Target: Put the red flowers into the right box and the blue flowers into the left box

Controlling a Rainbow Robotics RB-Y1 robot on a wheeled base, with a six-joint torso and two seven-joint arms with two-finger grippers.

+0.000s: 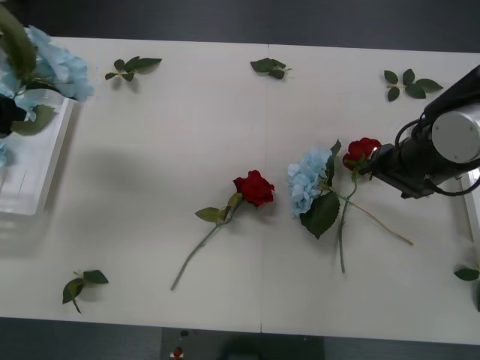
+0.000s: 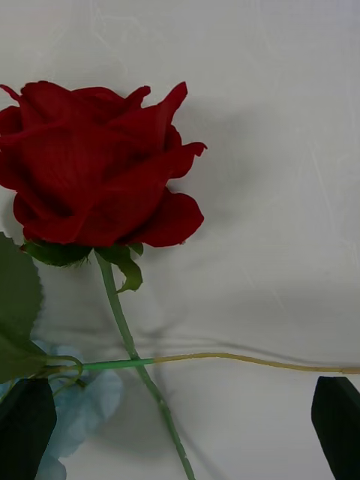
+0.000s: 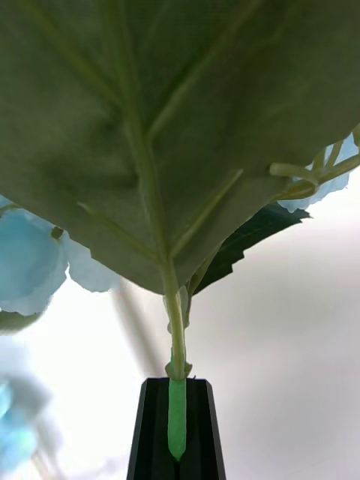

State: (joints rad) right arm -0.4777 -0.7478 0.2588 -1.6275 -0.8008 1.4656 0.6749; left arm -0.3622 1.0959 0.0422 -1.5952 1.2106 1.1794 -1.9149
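1. Right gripper [image 2: 180,431]: black fingers spread wide apart, only the tips [image 2: 339,424] poke in at the wrist view's corners; nothing between them. In front view the fingers themselves are hidden behind the right arm's wrist housing [image 1: 420,161], which sits just beside a red rose [image 1: 362,150] at table's right.
2. That rose, seen close in the right wrist view [image 2: 94,165]: bloom lies on the white table [image 1: 187,135], green stem [image 2: 124,330] crossing a thinner yellowish stem [image 2: 247,362].
3. Pale-blue hydrangea [image 1: 307,180] lies touching it on the left, w/ a big dark leaf [image 1: 322,214]; in the wrist view just a blurry blue scrap [image 2: 82,412] shows, rest cut off.
4. Second red rose [image 1: 255,187] lies alone mid-table, stem running toward the near edge.
5. Left gripper [image 3: 178,431]: black fingers clenched on a bright green stem [image 3: 176,420] of a blue hydrangea; its leaf underside [image 3: 150,112] blocks most of the wrist view, petals [image 3: 30,262] peeking at the edges. In front view, can't make out this gripper itself – just a dark shape at far left edge.
6. Left box [image 1: 37,172]: translucent white tray at far left, cut off by the frame; blue hydrangeas [image 1: 60,67] over its far end, partly out of frame.
7. Right box [image 1: 474,202]: just a white sliver at right edge, mostly behind the arm.
8. Loose leaf sprigs [image 1: 131,67] scattered round the table's edges.
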